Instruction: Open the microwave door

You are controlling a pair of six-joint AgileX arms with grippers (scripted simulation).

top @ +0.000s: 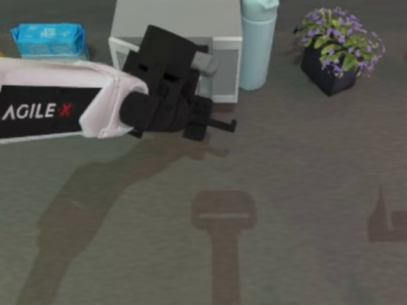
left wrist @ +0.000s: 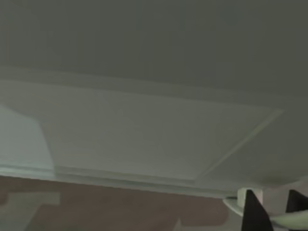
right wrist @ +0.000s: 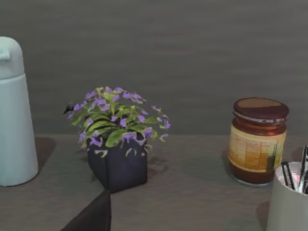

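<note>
My left arm (top: 57, 105) shows in the top view as a white shell with rounded edges. A black panel runs along it and carries white "AGILE·X" lettering with a red mark in it. The white cover ends in a curved lip where it meets the black wrist section. That section is matte black: a rounded housing topped by a boxy, angular block, with a small grey block at its far side. My left gripper (top: 219, 125) is black too, with thin flat fingers (left wrist: 253, 211) that taper to dark points in the left wrist view. No cables or screws can be made out. My right arm is out of view.
</note>
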